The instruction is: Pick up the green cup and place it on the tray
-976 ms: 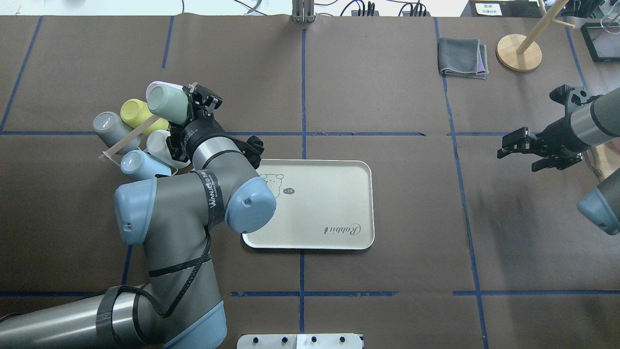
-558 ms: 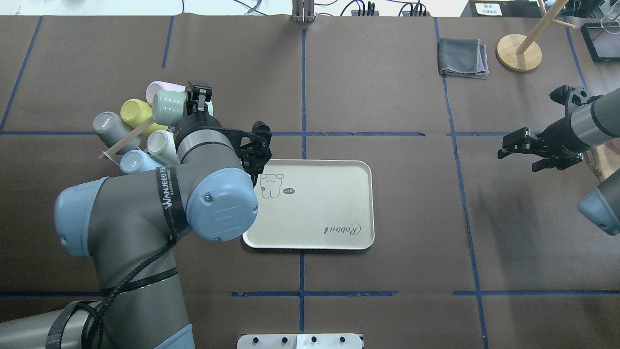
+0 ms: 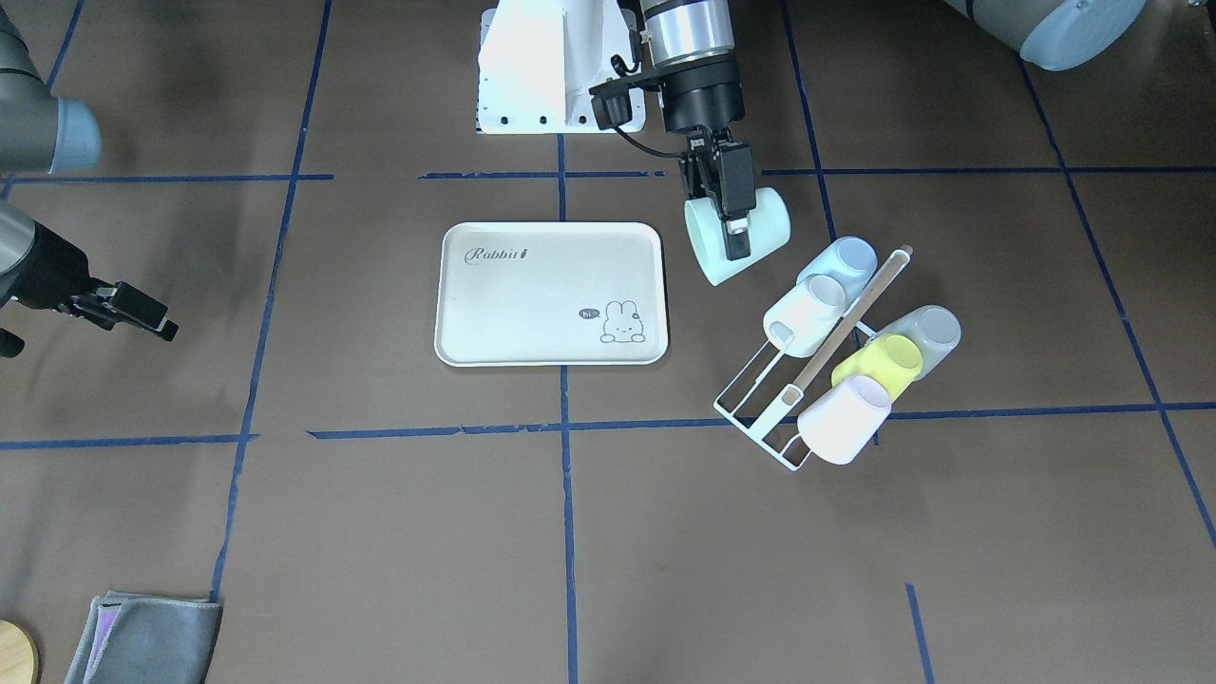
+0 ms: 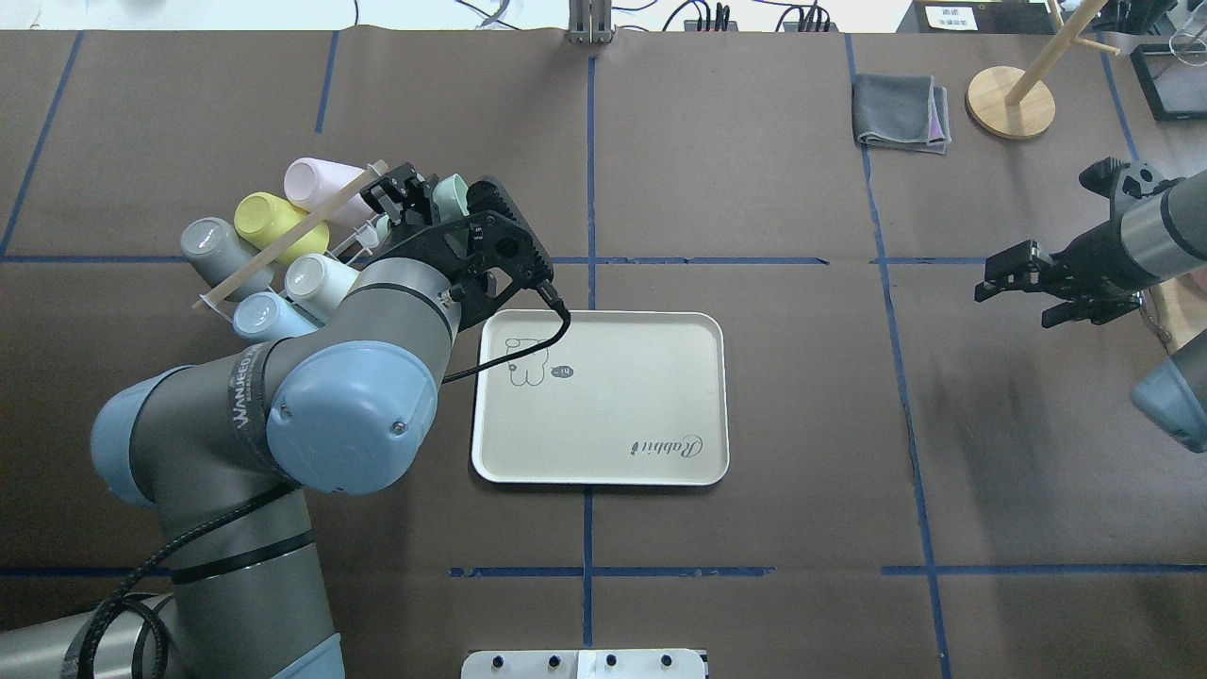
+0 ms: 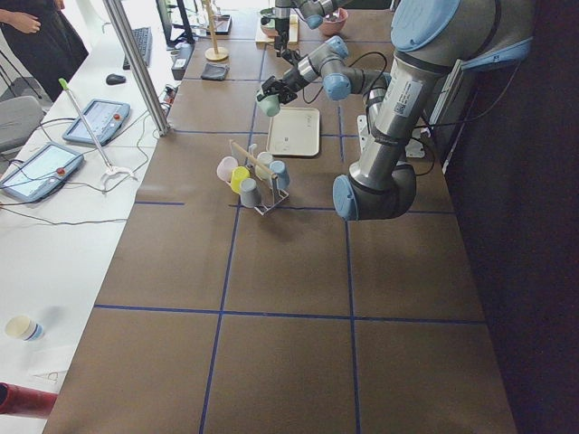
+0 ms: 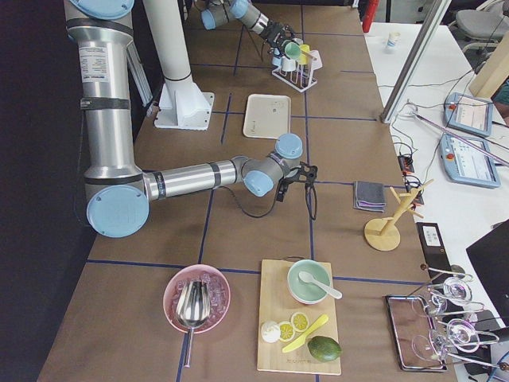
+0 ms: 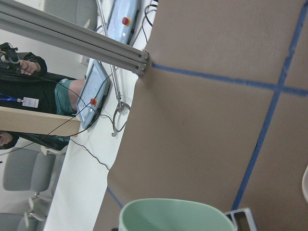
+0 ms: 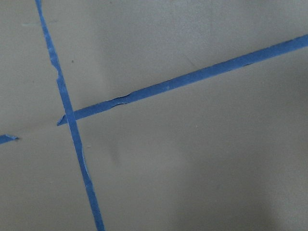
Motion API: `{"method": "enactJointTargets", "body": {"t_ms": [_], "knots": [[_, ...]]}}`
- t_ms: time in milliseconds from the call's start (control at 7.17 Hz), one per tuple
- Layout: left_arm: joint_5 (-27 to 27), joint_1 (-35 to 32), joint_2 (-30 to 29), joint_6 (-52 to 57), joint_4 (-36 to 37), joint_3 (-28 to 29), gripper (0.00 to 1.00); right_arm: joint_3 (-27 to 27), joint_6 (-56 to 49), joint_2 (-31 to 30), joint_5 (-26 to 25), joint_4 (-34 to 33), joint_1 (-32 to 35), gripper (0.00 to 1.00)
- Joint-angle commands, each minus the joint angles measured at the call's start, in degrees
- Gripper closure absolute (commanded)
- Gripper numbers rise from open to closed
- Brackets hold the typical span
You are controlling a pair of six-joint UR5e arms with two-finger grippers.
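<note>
Close in front of us lies the tray [image 3: 532, 304] on the worktop [image 3: 380, 532]. The cup is not on it yet. Just by its corner our left jaws [image 3: 727, 226] are closed on the green cup [image 3: 766, 222] and hold it up in the air. The cup is tipped on its side, with its open end turned toward the tray. It is beside the tray, not over it. A bit farther out stands the wire rack [image 3: 760, 404] with the other cups. Far off to the side, our right jaws [image 4: 1020, 292] are wide apart and hold nothing. We think the smooth cup could slip out. If we let go while it is tipped, it could roll away. If we go down too soon, it could bump the rim.
</note>
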Motion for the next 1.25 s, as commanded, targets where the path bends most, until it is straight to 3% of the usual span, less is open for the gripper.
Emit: {"method": "enactJointTargets", "body": {"t_ms": [0,139,279,418,697,837,976,1115], "knots": [[0.02,0.92,0.31,-15.63,-20.56,8.96,0.41,0.83,-0.03,0.19,0.03,0.07,2.47,0.00],[0.28,1.36,0.92,-22.75,-33.90,15.20,0.39,1.19,-0.03,0.19,0.03,0.07,3.18,0.00],[0.37,1.71,1.71,-23.26,-45.08,19.62,0.38,1.28,-0.03,0.19,0.12,0.07,3.53,0.00],[0.46,3.37,1.46,-23.52,-51.37,23.66,0.38,1.80,-0.03,0.28,0.12,0.07,3.62,0.00],[8.49,9.24,1.11,-23.61,-53.28,25.98,0.39,2.16,-0.03,0.10,0.12,0.07,3.71,0.00],[11.15,10.84,1.37,-23.70,-53.37,26.07,0.52,2.24,-0.03,0.10,0.12,0.07,3.71,0.00],[11.62,11.81,1.11,-24.57,-53.37,27.03,0.52,2.24,-0.03,0.02,0.12,0.07,3.71,0.00],[11.71,12.17,0.76,-26.15,-53.19,27.56,0.37,2.16,-0.03,0.02,0.12,0.07,3.71,0.00]]}}
